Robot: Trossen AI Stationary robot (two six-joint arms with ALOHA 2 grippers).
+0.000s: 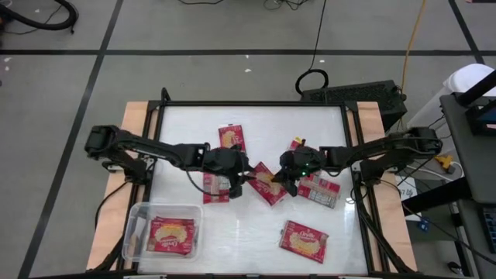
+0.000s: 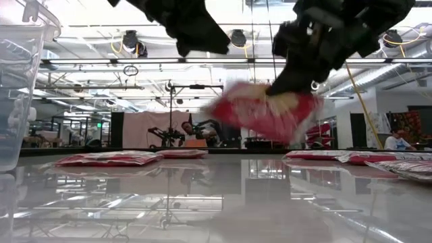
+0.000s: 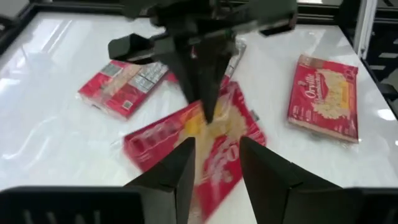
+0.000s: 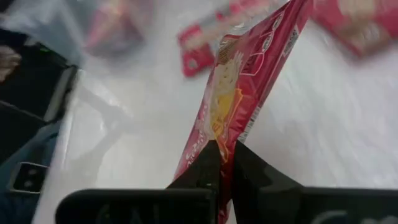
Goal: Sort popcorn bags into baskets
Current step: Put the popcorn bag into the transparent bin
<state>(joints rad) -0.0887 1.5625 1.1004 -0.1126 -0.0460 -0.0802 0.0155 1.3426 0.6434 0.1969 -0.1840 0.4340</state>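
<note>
White table [image 1: 256, 232], grey floor around. Right end effector [image 1: 288, 180] clamped tight on one popcorn bag [image 1: 267, 184], raised off table mid-centre; low view shows the lift. Left end effector [image 1: 242, 180] half open, just beside it, empty. Left wrist view reads "Orville" on another bag [image 3: 323, 96]. Clear basket [image 1: 136, 221] at near-left corner holds packets

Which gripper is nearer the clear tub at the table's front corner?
Left. The left gripper hangs open near mid-table, on the tub's side. The right gripper is farther over, shut on a lifted popcorn bag.
</note>
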